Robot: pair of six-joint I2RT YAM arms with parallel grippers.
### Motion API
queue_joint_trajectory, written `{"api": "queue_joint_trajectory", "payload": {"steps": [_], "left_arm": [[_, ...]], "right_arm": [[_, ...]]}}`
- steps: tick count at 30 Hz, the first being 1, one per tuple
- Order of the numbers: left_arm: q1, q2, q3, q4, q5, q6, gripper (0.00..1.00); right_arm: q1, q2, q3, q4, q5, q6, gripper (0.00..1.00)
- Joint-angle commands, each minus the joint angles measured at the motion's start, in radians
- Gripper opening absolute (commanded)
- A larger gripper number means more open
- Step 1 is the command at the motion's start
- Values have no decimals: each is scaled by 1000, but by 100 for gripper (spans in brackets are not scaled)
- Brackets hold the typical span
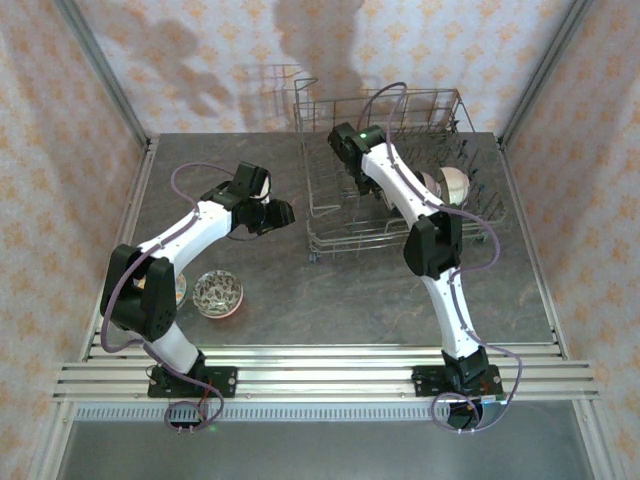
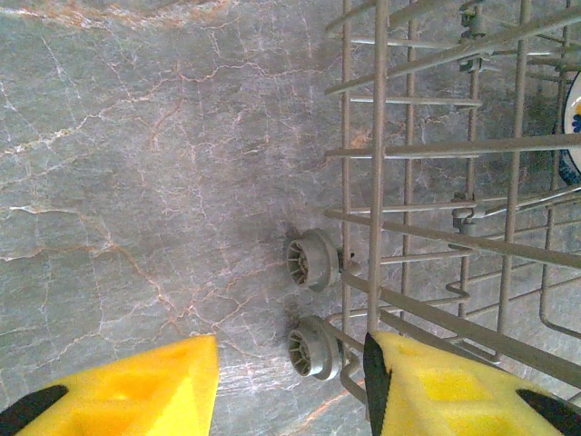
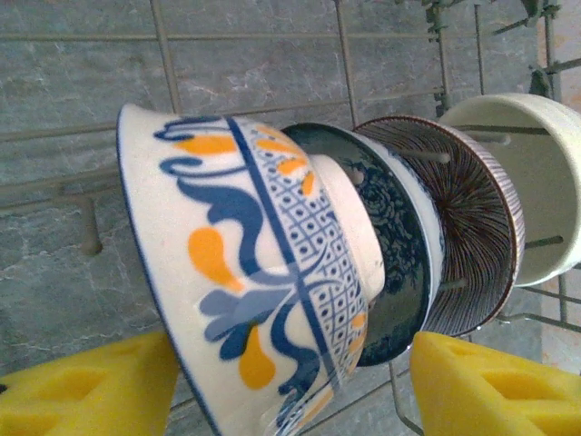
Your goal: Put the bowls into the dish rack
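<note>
Grey marble bench [image 1: 330, 300] carries the dish rack [image 2: 378, 136] at upper right, with four bowls on edge inside: blue-and-orange bowl [image 3: 236, 272], dark blue bowl [image 3: 399, 245], striped bowl [image 3: 472, 236] and cream bowl [image 3: 545, 182]. The right hand [image 3: 295, 363] is spread around the first. The left hand [image 2: 290, 363] is spread and empty. A patterned bowl [image 1: 217, 293] sits lower left.

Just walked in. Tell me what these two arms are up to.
They are loading bowls into the dish rack. The right arm reaches into the rack, its jaws open astride a blue-and-orange bowl that stands on edge at one end of a row, next to a dark blue bowl, a striped bowl and a white bowl. The left arm hovers over the table by the rack's corner, jaws open and empty. A patterned bowl waits on the table.
</note>
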Motion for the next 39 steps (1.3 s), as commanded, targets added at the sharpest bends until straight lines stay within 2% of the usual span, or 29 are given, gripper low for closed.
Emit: {"api": "queue_joint_trajectory", "payload": {"steps": [1, 10, 27, 35, 39], "left_arm": [[-2, -8, 22, -9, -13, 14, 47], [-1, 9, 46, -22, -6, 24, 46], [0, 7, 34, -12, 1, 24, 46], [0, -1, 16, -2, 4, 20, 46], [0, -5, 16, -3, 4, 16, 46]], "right_arm": [[-32, -29, 49, 40, -49, -26, 68], [-52, 1, 26, 70, -141, -45, 64], [-95, 10, -14, -24, -179, 195, 45], [-105, -35, -95, 22, -205, 211, 47], [-103, -23, -79, 27, -211, 194, 48]]}}
